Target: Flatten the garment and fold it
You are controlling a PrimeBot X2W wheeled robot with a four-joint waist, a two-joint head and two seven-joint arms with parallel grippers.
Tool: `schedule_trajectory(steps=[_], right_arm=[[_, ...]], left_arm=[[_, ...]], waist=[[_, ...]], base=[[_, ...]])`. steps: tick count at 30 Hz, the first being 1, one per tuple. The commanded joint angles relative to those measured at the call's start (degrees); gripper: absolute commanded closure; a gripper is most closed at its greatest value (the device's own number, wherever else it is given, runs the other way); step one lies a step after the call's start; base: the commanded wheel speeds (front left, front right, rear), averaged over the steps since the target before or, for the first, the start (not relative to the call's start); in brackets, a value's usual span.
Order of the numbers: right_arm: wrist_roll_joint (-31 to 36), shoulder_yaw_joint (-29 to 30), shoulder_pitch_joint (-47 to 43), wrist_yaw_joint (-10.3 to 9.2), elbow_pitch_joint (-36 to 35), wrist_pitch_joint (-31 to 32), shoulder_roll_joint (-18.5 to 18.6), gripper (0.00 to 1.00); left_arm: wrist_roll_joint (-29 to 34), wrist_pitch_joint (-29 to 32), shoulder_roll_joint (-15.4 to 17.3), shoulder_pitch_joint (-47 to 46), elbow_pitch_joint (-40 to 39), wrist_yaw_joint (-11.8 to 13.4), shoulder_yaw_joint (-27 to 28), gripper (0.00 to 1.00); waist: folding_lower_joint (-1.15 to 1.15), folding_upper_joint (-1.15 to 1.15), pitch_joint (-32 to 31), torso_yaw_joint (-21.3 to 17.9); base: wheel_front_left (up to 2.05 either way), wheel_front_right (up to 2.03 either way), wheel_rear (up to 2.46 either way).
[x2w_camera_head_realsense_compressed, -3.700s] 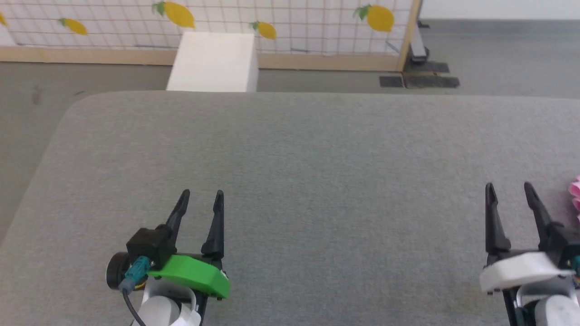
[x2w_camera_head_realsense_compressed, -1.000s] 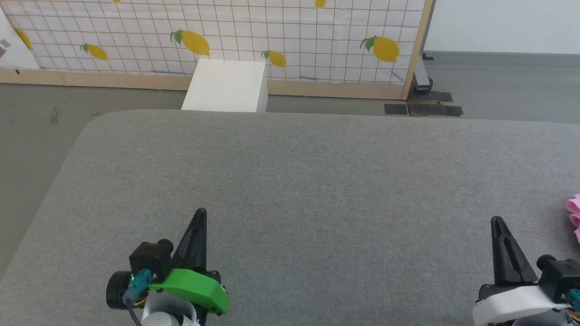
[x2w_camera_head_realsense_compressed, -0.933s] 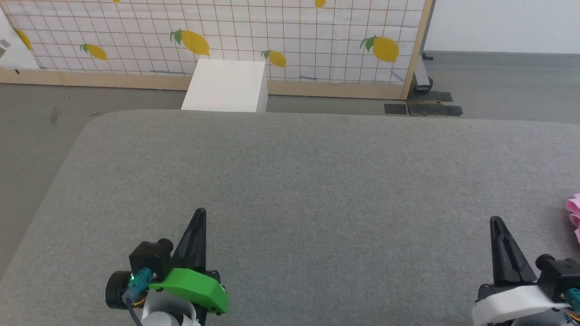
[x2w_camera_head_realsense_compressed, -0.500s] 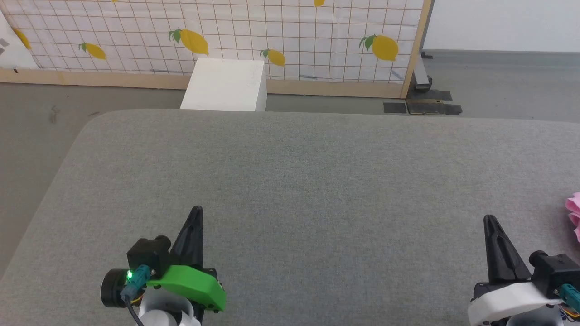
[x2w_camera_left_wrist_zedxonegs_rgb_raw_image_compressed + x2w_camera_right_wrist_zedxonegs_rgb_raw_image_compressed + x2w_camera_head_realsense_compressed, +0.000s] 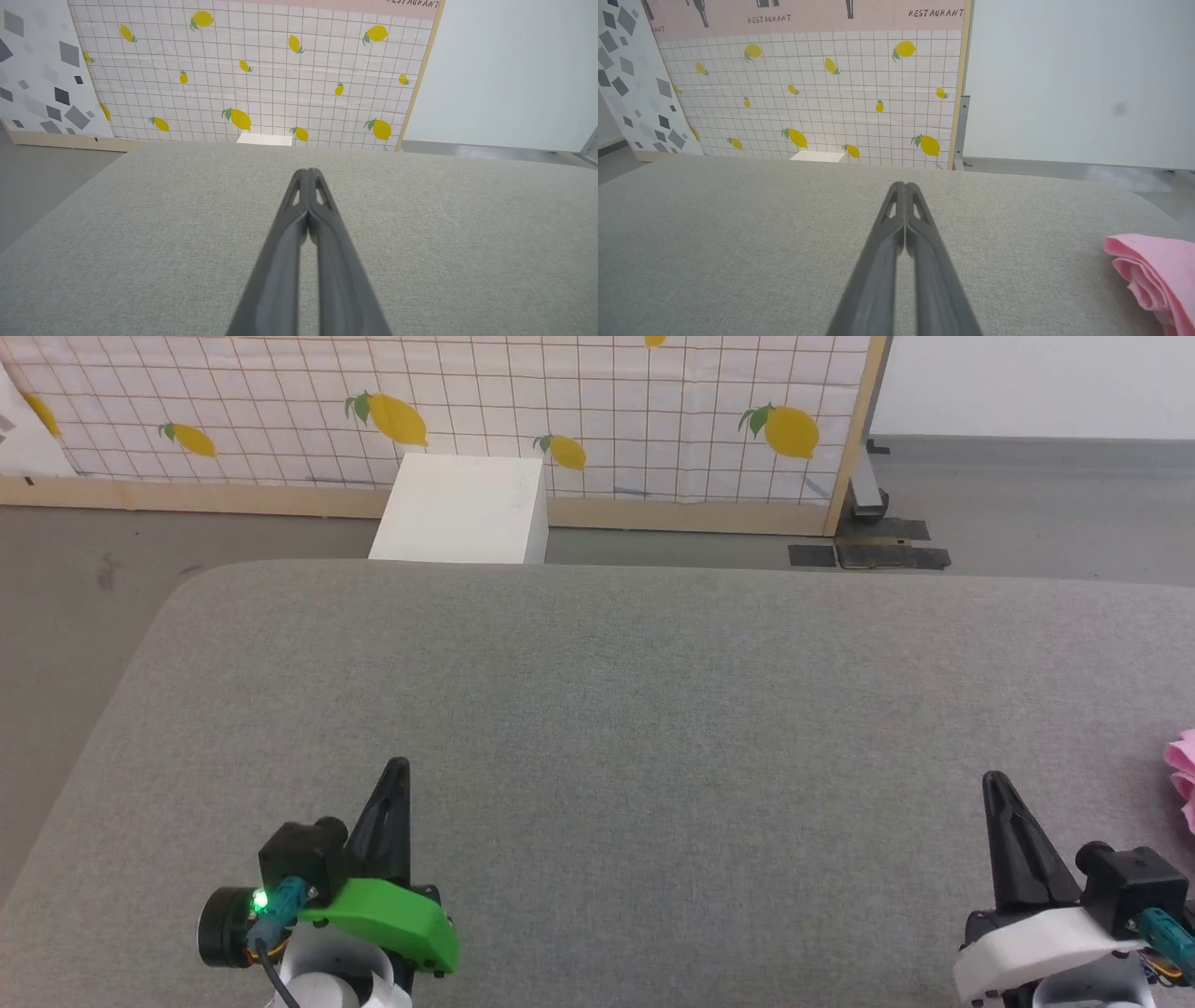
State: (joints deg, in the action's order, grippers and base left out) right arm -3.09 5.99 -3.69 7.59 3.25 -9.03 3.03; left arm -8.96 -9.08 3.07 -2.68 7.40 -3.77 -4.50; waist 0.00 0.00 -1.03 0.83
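So the left gripper and right gripper were gaping a few seconds back and are now pinched shut on nothing, with the garment bunched at 3 o'clock off the right one, so flattening hasn't started.

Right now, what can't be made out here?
Pink garment: head view, cut by the right edge, a sliver shows; right wrist view, cut by right and bottom edges. Spread, waistband, legs: cannot tell.
White box: head view, lower part hidden behind the grey padded surface.
Wall lettering: left wrist view, cut by the top edge.
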Motion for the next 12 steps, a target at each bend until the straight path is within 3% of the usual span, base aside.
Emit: schedule_trajectory(steps=[1, 12], right_arm=[[0.43, -0.32, 0.88, -0.04, -0.52, 0.41, -0.06, 1.0], [0.82, -1.16, 1.3, -0.05, -0.93, 1.68, -0.07, 1.0]], left_arm=[[0.64, 0.42, -0.08, 0.96, -0.44, 0.58, 0.27, 1.0], [1.88, 1.7, -0.1, 1.22, -1.47, 1.05, 0.9, 1.0]], waist=[[0.0, 0.0, 0.02, -0.01], [0.0, 0.0, 0.17, -0.13]], base=[[0.0, 0.0, 0.0], [0.0, 0.0, 0.0]])
